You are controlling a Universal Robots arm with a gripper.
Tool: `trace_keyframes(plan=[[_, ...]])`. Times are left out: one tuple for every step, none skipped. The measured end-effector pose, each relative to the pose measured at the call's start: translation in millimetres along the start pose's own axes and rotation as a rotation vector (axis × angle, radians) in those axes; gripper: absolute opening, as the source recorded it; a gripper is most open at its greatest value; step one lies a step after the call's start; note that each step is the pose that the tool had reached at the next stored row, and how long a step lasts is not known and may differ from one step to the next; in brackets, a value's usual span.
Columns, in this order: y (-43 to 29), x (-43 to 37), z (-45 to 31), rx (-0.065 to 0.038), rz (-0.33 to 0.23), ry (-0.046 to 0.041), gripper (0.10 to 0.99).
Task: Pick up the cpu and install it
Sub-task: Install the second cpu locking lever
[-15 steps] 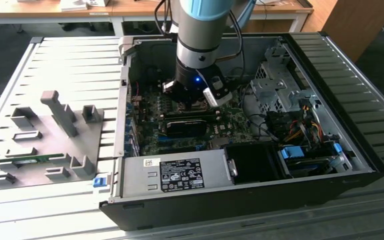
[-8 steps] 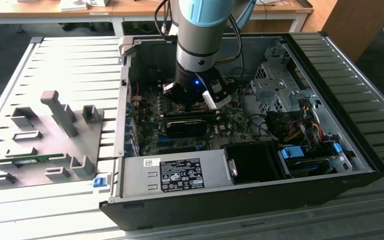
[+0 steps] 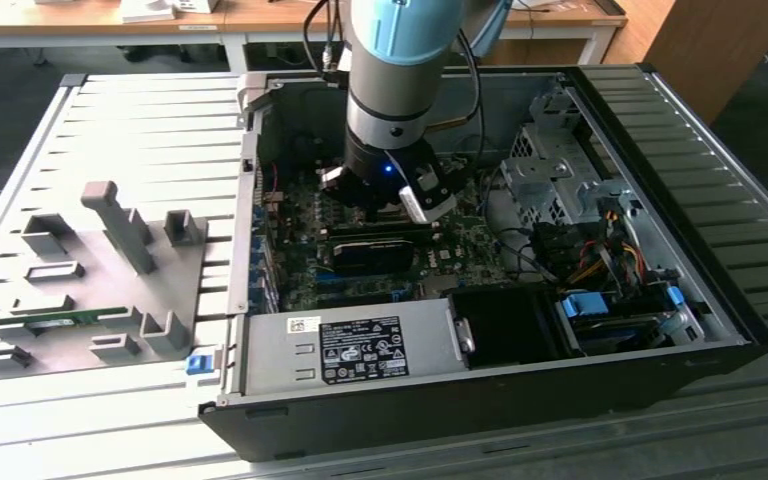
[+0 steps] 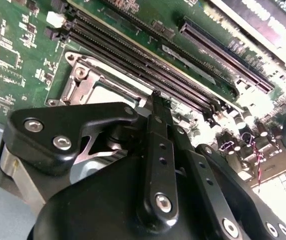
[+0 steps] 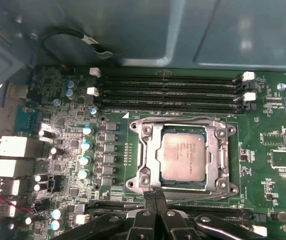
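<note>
Cpu (image 5: 183, 156) sits flat inside the metal-framed socket (image 5: 144, 131) on the green motherboard (image 5: 273, 140), just beside the memory slots (image 5: 168, 92). Gripper (image 5: 155, 192) hangs just off the socket's edge, fingers (image 4: 159, 107) pressed together, holding nothing, inside the open computer case (image 3: 704, 260).

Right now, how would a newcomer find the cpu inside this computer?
Look at the green motherboard inside the open computer case. Below the four long black memory slots sits a square metal socket frame; the cpu is the flat silvery-grey square inside it.
</note>
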State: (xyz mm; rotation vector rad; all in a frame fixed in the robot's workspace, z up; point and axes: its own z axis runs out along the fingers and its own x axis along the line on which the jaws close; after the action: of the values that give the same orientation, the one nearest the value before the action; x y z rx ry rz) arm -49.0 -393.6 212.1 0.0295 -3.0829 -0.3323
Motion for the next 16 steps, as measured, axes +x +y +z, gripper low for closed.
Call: trace_keyframes(plan=[[-0.9,0.7,-0.1,-0.001,0.0,0.0,0.106],[-1.6,1.2,-0.1,-0.001,0.0,0.0001,0.106],[-2.2,1.7,-0.1,-0.002,0.0,0.0001,0.106],[-2.9,2.5,-0.1,-0.004,0.0,0.0,0.106],[-3.5,3.2,-0.1,-0.005,0.0,0.0,0.106],[-3.9,3.8,-0.1,-0.006,0.0,-0.0001,0.106],[-4.3,4.3,-0.1,-0.006,0.0,-0.0001,0.106],[-4.7,4.8,-0.1,-0.007,0.0,0.0,0.106],[-5.4,5.2,-0.2,-0.009,0.0,-0.0001,0.106],[-6.3,5.7,-0.3,-0.01,-0.001,-0.0001,0.106],[-7.1,6.1,-0.4,-0.012,-0.001,-0.0002,0.106],[-7.8,6.6,-0.5,-0.014,-0.001,-0.0001,0.106],[-8.4,7.5,-0.6,-0.015,-0.001,-0.0003,0.106],[-8.9,8.6,-0.6,-0.017,-0.001,-0.0005,0.106],[-9.1,9.4,-0.5,-0.018,-0.001,-0.0007,0.106],[-9.3,10.1,-0.4,-0.021,-0.001,-0.0009,0.106]])
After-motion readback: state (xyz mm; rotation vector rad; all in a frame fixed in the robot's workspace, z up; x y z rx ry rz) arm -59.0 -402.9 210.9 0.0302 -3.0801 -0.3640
